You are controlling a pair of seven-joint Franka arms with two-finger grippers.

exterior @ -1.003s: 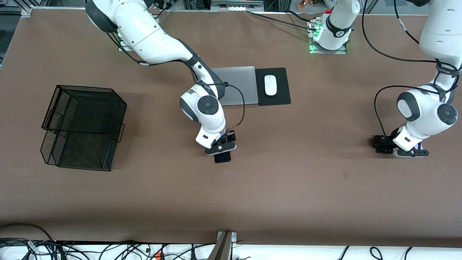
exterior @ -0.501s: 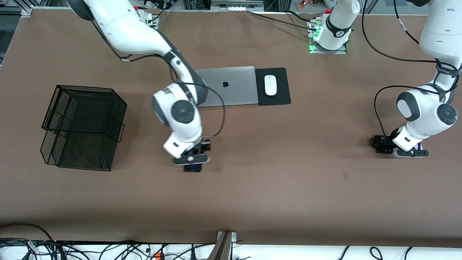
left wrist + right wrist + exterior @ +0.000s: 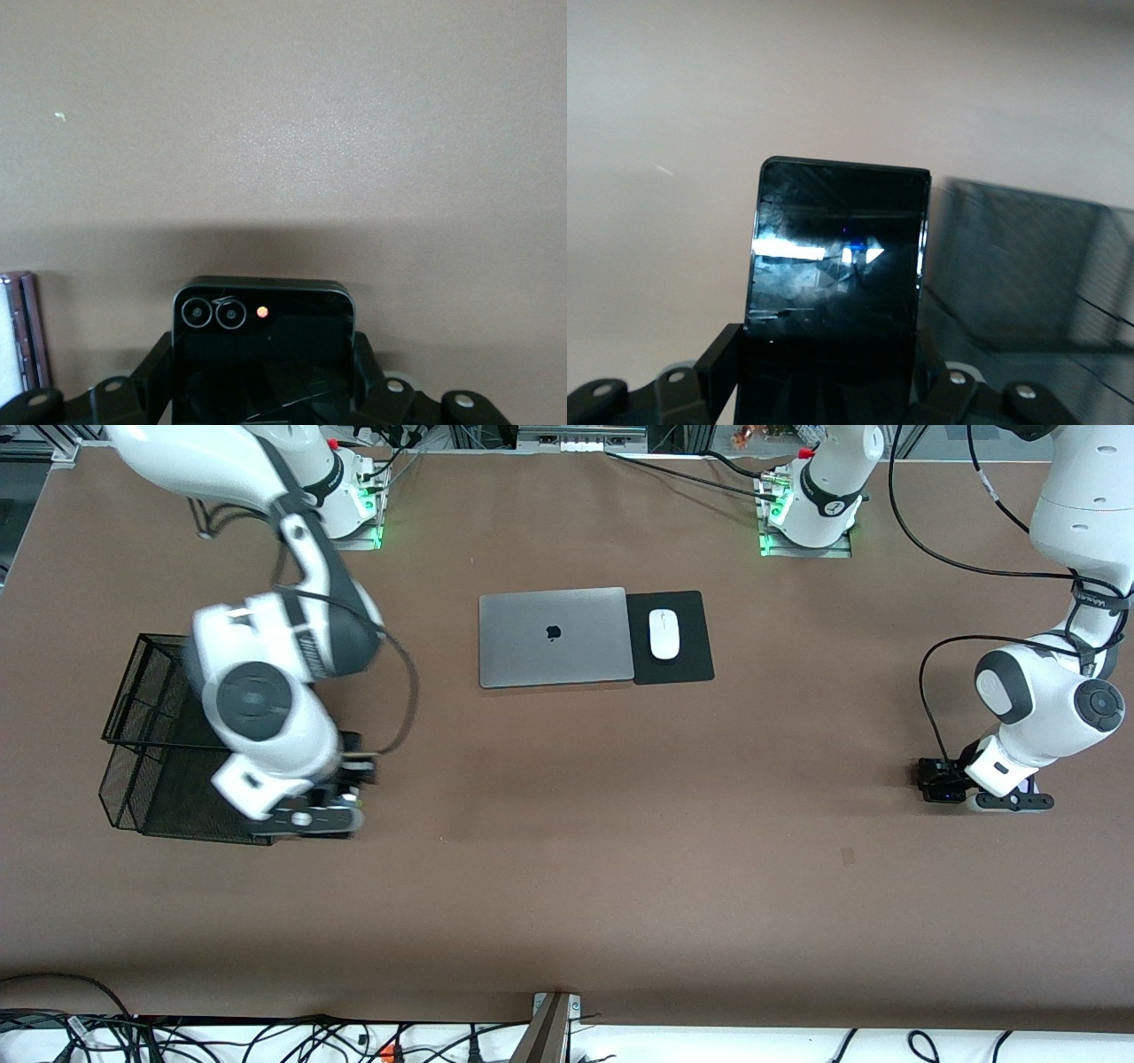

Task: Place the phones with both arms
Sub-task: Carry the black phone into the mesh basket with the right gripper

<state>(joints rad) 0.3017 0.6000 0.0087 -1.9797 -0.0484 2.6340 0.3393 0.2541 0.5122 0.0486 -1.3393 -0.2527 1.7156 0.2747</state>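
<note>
Two grippers each have a phone clamped between their fingers.

The right gripper [image 3: 306, 819] is squeezed shut on the side edges of a small dark phone [image 3: 837, 257]. It hangs in the air over the front corner of the wire basket [image 3: 213, 642], at the right arm's end of the table [image 3: 620, 886]. The phone's shiny glass face is toward the wrist camera.

The left gripper [image 3: 983, 795] is down low, well in from the table edge at the left arm's end. Its fingers press together on the sides of a small black phone with two camera rings [image 3: 263, 354]. I cannot tell if this phone is off the table yet. A pale thin thing [image 3: 18, 328] lies just beside it.

I think these phones are light, flat and hard, so they will not bend. The glass looks smooth, so it may be slippery, and it could crack if it drops. The best place to hold each one is on its two side edges near the middle, not on the glass. I would set them down softly, not drop them.

The laptop [image 3: 554, 638] and mouse [image 3: 663, 634] sit in the middle, toward the edge with the robot bases.
</note>
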